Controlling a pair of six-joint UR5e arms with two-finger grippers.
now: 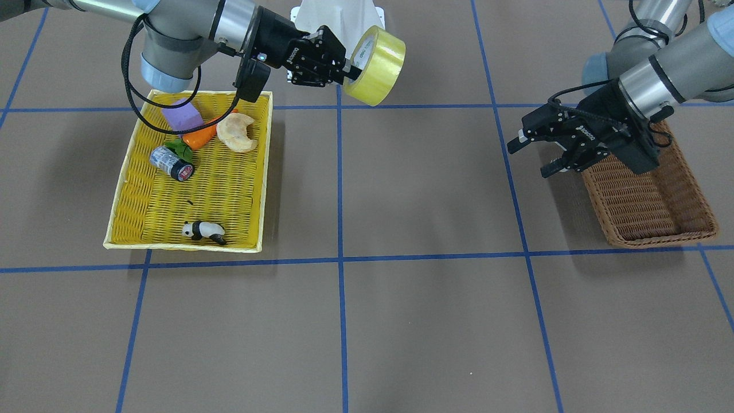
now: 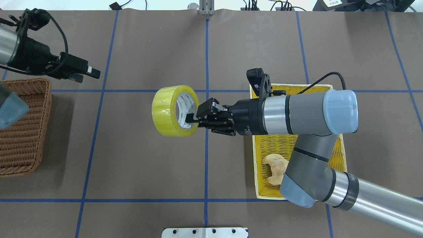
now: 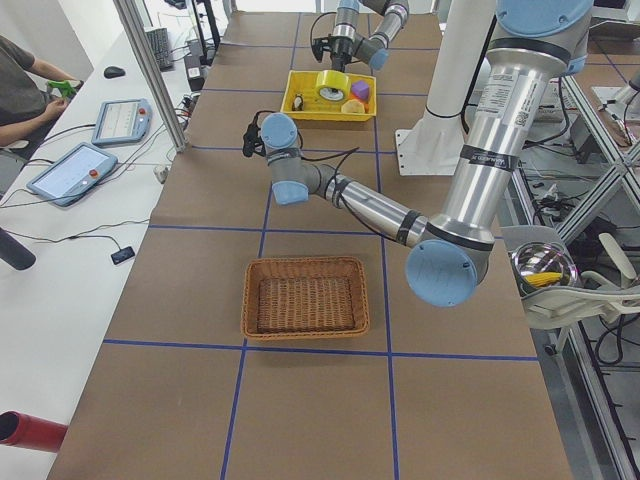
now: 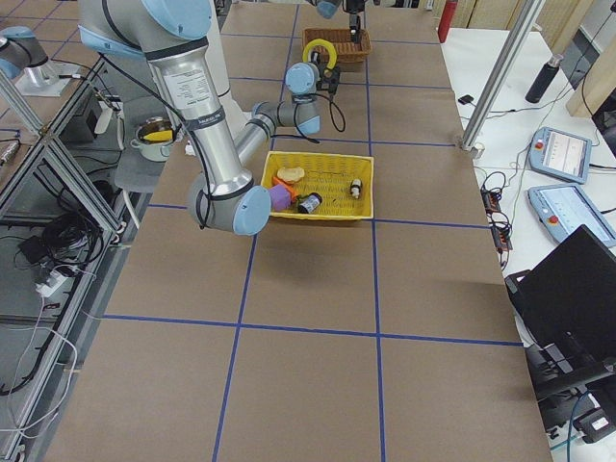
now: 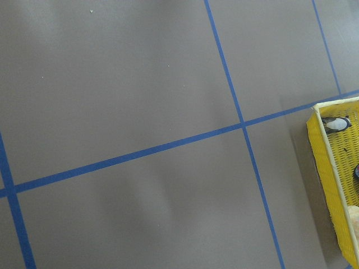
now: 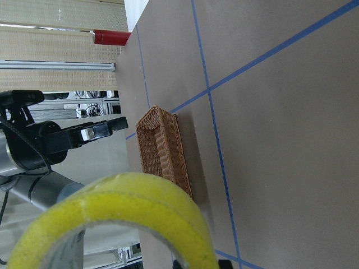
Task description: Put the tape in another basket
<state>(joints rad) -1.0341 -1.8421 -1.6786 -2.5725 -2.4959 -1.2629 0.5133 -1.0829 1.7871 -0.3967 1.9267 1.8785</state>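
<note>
- Likely light and stiff, the tape (image 2: 166, 111) — right end effector (image 2: 191, 119) pinches its wall through the core, a sound hold.
- Left end effector (image 1: 530, 156) hangs spread near the basket (image 1: 691, 228).

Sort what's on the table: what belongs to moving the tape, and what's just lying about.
Belongs to the job:
tape, held aloft in the right pincer
brown wicker basket, empty
left pincer, open, near that basket

Just lying about:
yellow tray, holding a purple block, toy carrot, pastry piece, grey can and panda figure
</note>
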